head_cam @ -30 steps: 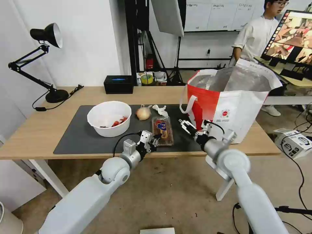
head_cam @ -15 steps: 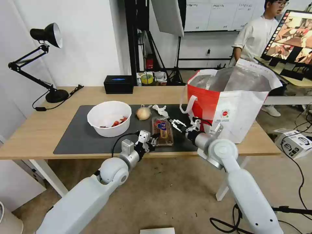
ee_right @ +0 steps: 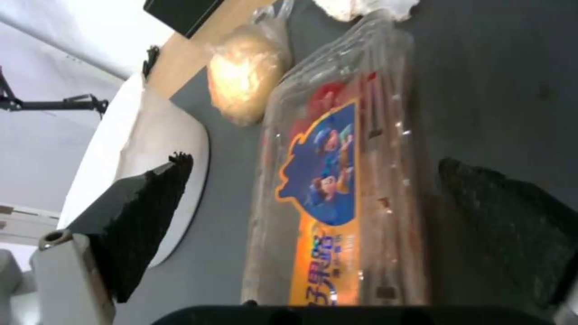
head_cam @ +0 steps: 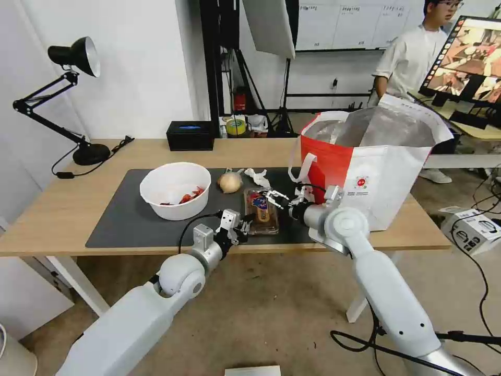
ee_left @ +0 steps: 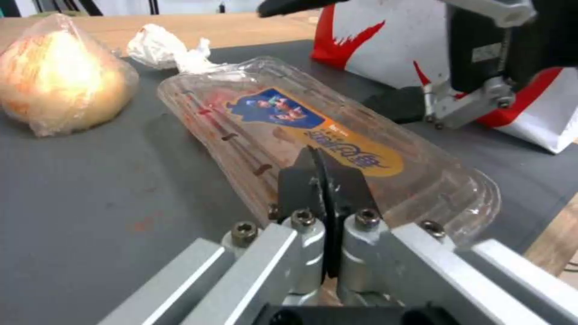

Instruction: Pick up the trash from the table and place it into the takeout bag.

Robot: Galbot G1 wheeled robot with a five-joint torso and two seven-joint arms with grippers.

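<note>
Lying lengthwise away from the robot on the tabletop (head_cam: 62, 209), the clear tray (head_cam: 261, 210) has the closed, empty left pincer (head_cam: 244, 225) at its near end and the open, empty right pincer (head_cam: 272, 197) over its right edge, takeout bag (head_cam: 376, 167) beyond

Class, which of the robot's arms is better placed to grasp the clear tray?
Probably the right: the right gripper is open, fingers either side of the clear tray. The left gripper is shut at its near end.

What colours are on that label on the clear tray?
The tray's label is blue with cartoon figures, running into orange with white lettering. The right wrist view shows it best.
</note>
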